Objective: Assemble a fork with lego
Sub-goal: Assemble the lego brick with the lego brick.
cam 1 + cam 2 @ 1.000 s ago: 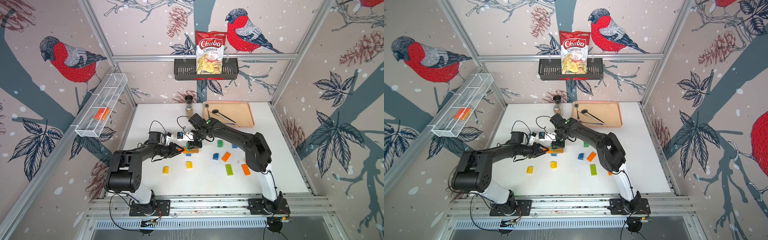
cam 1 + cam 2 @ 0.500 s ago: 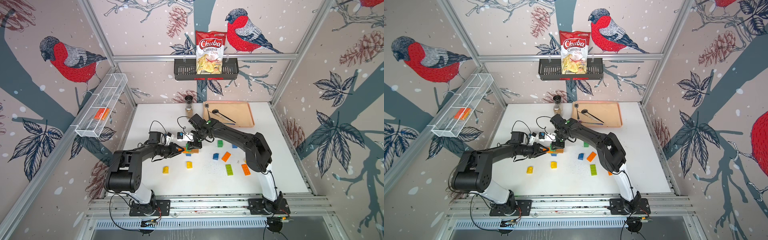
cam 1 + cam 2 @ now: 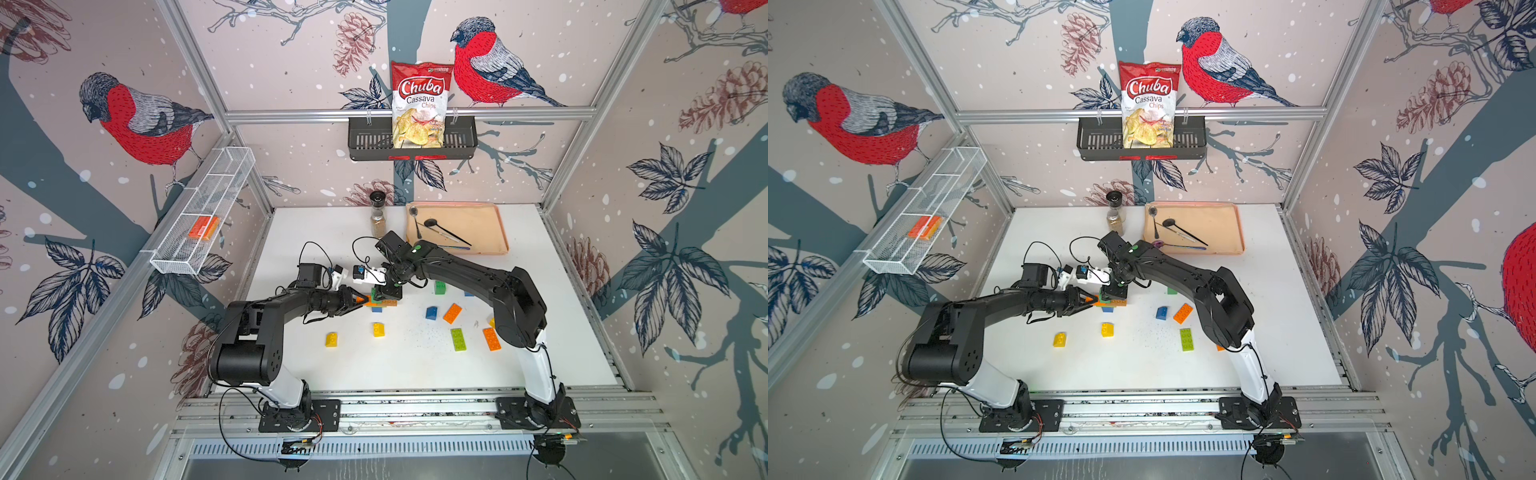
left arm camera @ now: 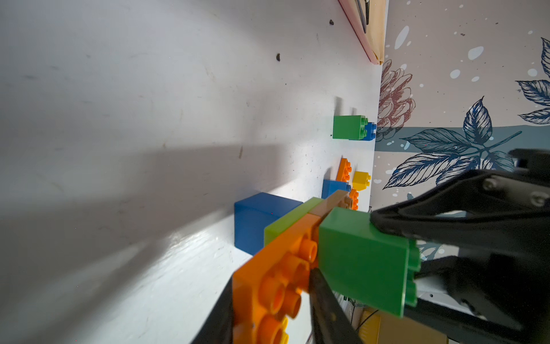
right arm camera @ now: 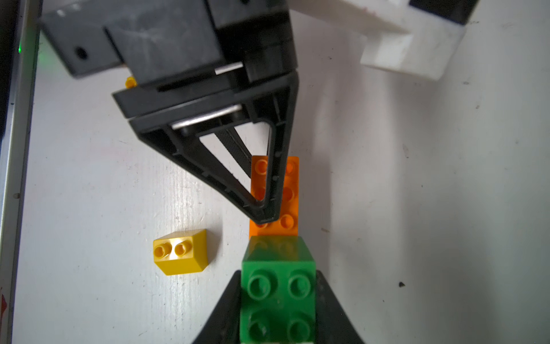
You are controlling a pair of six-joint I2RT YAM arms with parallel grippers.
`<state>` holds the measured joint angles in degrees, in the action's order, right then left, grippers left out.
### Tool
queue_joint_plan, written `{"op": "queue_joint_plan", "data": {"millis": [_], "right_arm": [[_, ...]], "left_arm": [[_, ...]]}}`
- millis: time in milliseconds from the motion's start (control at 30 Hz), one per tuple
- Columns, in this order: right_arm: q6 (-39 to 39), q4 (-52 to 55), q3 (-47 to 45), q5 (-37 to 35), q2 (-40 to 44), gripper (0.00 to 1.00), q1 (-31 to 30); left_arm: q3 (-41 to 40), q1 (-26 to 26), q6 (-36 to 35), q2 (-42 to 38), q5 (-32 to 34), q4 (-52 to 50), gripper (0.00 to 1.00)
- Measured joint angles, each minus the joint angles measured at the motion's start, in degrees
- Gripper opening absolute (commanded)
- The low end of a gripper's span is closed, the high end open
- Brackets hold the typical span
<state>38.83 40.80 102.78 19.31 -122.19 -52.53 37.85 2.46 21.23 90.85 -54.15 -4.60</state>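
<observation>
Right end effector (image 5: 279, 275) clamped on a glossy square green brick (image 5: 278, 309), four round studs showing, seated on a long orange brick (image 5: 290, 190). Left end effector (image 5: 265, 219), black ribbed fingers, pinches the orange brick's other end. Lime brick (image 4: 285, 220) abuts, a smooth blue brick (image 4: 253, 220) beneath, mid-counter (image 3: 415, 365).
</observation>
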Motion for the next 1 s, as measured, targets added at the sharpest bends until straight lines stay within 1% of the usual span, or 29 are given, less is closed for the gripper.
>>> {"op": "queue_joint_plan", "data": {"millis": [133,333,467,600,733,1000], "right_arm": [[0.26,0.48,0.46,0.04,-0.42,0.28,0.11],[2.71,2.43,1.66,0.15,-0.85,0.28,-0.07],[4.92,0.98,-0.42,-1.25,0.33,0.28,-0.96],[5.11,0.22,-1.09,-1.55,0.42,0.28,-1.05],[2.47,0.26,-0.59,-1.88,-0.35,0.28,-0.68],[-1.55,-0.55,-1.20,0.66,-1.38,0.28,0.63]], "left_arm": [[0.00,0.00,0.00,0.02,0.00,0.04,0.36],[0.00,0.00,0.00,0.02,0.00,0.07,0.36],[0.00,0.00,0.00,0.02,-0.04,0.09,0.36],[-0.22,0.00,0.42,0.02,-0.09,0.50,0.36],[-0.37,0.00,0.44,0.02,-0.26,0.76,0.36],[-0.50,0.00,0.83,0.09,0.11,1.79,0.36]]}}
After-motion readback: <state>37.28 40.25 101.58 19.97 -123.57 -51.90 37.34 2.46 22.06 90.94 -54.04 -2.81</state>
